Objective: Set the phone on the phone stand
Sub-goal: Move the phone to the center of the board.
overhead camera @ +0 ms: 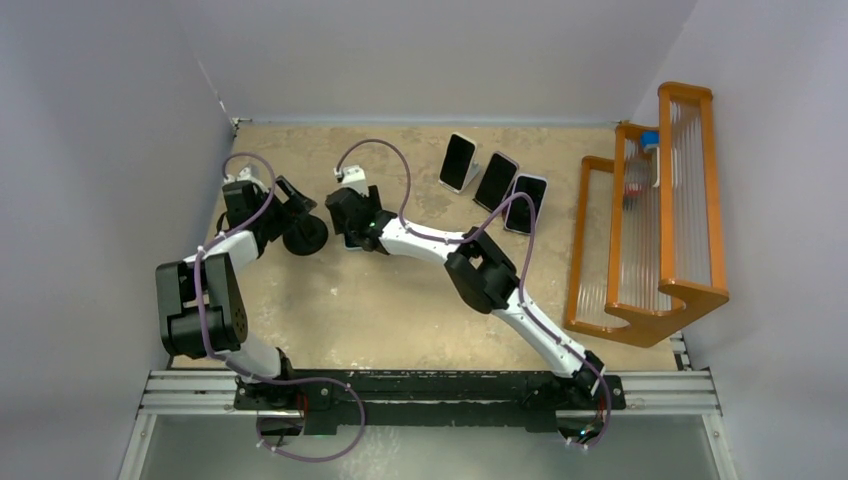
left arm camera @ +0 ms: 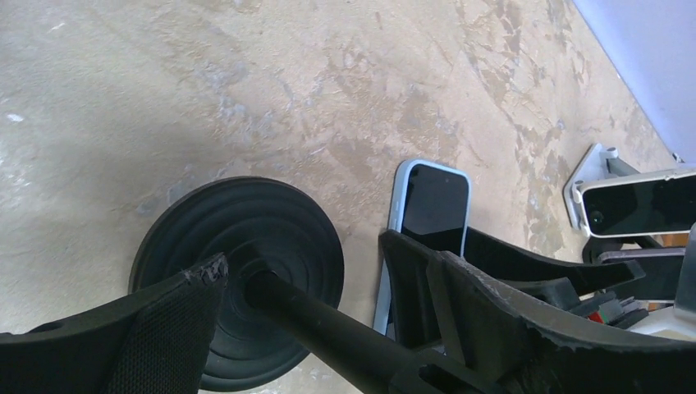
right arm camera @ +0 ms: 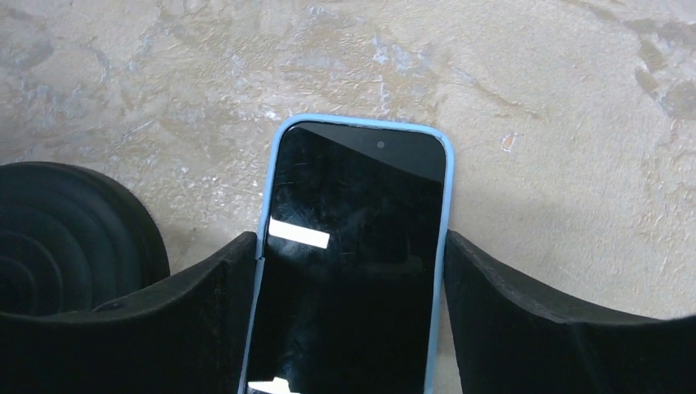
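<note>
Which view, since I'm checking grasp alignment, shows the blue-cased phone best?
Right wrist: the phone lies screen-up, large, between the fingers of the right hand. Left wrist shows only its upper part beside the stand; the top view mostly hides it under that hand.

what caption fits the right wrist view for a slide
Right tool straddling the blue-cased phone lying flat on the table, black stand base at left.

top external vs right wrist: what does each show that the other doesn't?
Top only: three phones propped upright at the back, and the orange rack. Right wrist only: a blue-cased phone lying flat, screen up, between the right gripper's fingers; from above, the gripper largely covers it. Both: the round black stand base and the table.
</note>
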{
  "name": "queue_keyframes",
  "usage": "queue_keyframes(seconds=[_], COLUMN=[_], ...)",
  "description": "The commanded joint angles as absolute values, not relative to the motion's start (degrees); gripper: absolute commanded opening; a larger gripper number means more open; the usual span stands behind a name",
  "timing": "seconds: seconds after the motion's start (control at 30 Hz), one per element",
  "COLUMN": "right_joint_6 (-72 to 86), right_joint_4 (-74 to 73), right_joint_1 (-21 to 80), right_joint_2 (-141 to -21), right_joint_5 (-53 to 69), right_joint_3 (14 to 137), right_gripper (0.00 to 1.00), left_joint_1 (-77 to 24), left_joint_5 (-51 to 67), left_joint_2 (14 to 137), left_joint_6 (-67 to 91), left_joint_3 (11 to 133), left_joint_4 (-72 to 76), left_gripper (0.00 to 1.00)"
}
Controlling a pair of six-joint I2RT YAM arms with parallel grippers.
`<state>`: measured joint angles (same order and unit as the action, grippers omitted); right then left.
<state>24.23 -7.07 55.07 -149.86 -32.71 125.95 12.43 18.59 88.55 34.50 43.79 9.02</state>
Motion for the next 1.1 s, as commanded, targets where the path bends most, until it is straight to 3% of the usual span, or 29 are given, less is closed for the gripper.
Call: queue_keyframes(seconds=[0.0,0.17,0.7,1.07], right_joint_6=[22.16,22.71,24.58,36.04], right_joint_4=[-11.14,-10.60,1.76,3.16], right_joint_1=[55.46,54.83,49.02,48.78], right_joint_2=[-148.04,-143.67,-114.34,-103.03], right_joint_5=[-33.22,-32.41,-32.20,-32.95], right_joint_3=[118.42,109.59,67.81,54.90], right_gripper=[0.63,0.52,0.52,0.50], left_joint_1=[12.74,12.74,0.78,-10.14], left_joint_5=[21.96,26.66,32.43,29.30], left_joint_2=[90.86,93.56,94.86,104.53], left_joint_6=[34.84,37.28,43.35,45.91], left_joint_3=[46.70,47.20,50.70,59.35], left_joint_4=[11.53,13.65,15.35,17.32], left_gripper=[0.88,0.85,0.82,0.82])
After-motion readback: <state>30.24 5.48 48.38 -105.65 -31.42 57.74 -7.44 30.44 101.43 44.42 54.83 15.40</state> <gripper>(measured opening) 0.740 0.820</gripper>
